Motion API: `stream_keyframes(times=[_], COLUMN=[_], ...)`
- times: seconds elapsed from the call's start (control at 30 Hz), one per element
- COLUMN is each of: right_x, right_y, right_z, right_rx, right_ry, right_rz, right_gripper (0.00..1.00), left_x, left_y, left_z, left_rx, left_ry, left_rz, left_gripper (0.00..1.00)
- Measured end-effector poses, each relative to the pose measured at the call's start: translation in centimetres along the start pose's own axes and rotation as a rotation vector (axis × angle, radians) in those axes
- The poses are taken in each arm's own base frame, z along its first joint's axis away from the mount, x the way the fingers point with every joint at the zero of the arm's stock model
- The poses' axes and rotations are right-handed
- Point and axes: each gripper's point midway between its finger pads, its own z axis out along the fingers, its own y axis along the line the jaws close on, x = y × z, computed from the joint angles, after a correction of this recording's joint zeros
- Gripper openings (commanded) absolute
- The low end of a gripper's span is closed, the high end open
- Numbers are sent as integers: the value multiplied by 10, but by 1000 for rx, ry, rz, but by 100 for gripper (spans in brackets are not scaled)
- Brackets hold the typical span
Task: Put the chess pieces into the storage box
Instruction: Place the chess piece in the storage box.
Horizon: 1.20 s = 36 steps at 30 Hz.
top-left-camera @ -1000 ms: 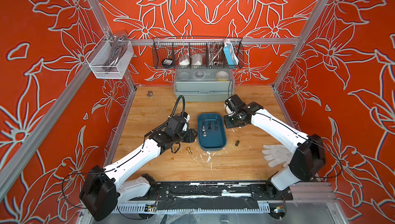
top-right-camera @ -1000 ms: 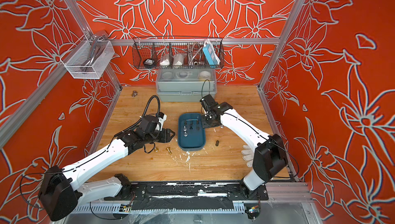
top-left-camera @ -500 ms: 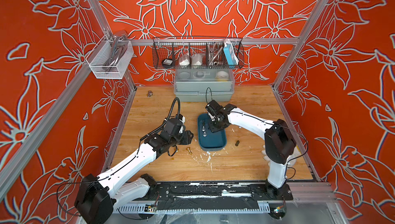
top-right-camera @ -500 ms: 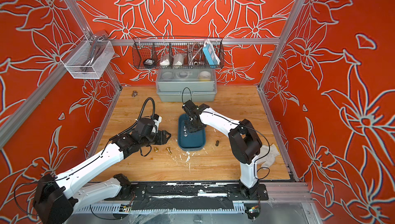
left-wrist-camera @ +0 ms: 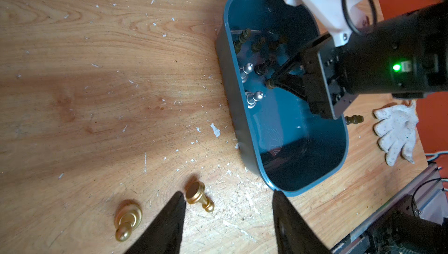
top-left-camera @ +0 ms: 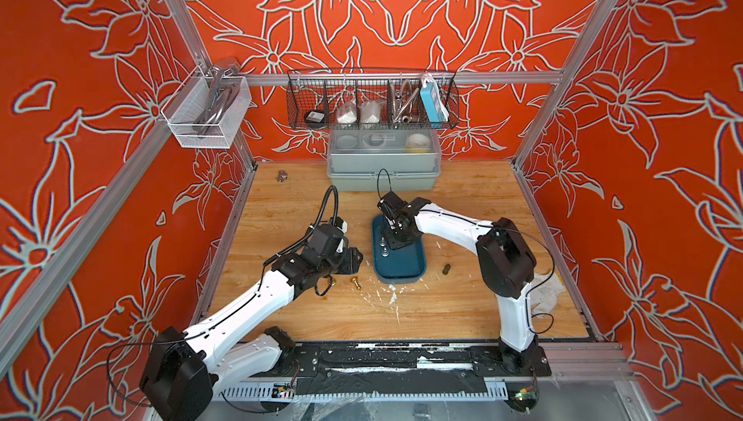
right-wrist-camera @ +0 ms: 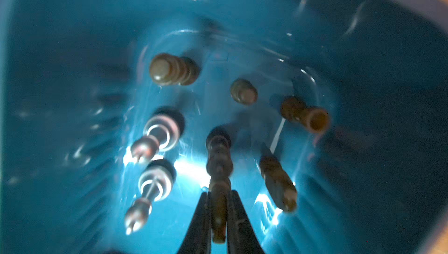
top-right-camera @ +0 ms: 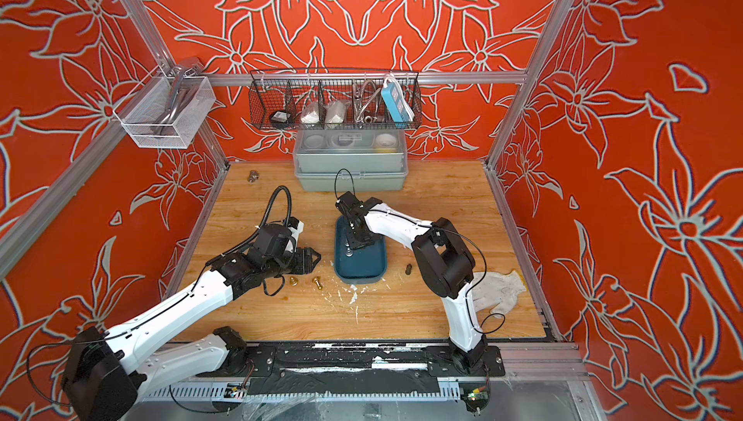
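Note:
The dark teal storage box (top-left-camera: 416, 274) (top-right-camera: 378, 274) lies mid-table. My right gripper (top-left-camera: 392, 240) (top-right-camera: 354, 243) (right-wrist-camera: 218, 193) reaches down inside it, shut on a brown chess piece (right-wrist-camera: 218, 206). Silver pieces (left-wrist-camera: 248, 68) (right-wrist-camera: 157, 134) and several brown ones (left-wrist-camera: 243, 35) (right-wrist-camera: 172, 69) stand in the box (left-wrist-camera: 242, 124). My left gripper (top-left-camera: 354, 258) (top-right-camera: 311, 258) (left-wrist-camera: 228, 197) hangs open over the table left of the box. A gold piece (left-wrist-camera: 197, 195) (top-right-camera: 317, 281) lies just inside one fingertip. A second gold piece (left-wrist-camera: 127, 218) (top-right-camera: 293, 280) lies outside the jaws. A dark piece (top-left-camera: 446, 268) (left-wrist-camera: 354, 119) lies right of the box.
A grey-green lidded box (top-left-camera: 384, 161) stands at the back under a black wire basket (top-left-camera: 372, 105). A white mesh basket (top-left-camera: 205, 113) hangs on the left wall. A brownish fitting (top-left-camera: 282, 175) lies back left, a white glove (top-left-camera: 546, 292) front right.
My right arm swung left from beside the box's far corner and went down into the box with the brown piece. The left gripper shifted slightly and stayed open.

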Motion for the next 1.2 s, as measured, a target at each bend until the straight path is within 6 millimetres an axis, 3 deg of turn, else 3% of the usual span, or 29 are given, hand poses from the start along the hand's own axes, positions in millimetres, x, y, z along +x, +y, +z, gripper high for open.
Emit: stream_keyframes(times=[0.4, 0.77, 0.93, 1.07, 1.2], right_x=[2, 0, -1, -4, -5], right_y=[5, 8, 7, 6, 0], right_z=[4, 4, 0, -20, -72], right_rx=[9, 9, 9, -3, -41], right_ry=[9, 9, 3, -26, -128], right_rz=[-7, -1, 1, 2, 8], right_gripper=[13, 37, 42, 45, 49], left_x=[1, 3, 4, 3, -13], left_y=[4, 6, 6, 5, -6], left_z=[4, 7, 8, 8, 4], left_rx=[-20, -27, -29, -25, -8], left_ry=[8, 16, 21, 21, 3], left_rz=[-2, -4, -4, 0, 20], left_gripper=[57, 57, 57, 57, 57])
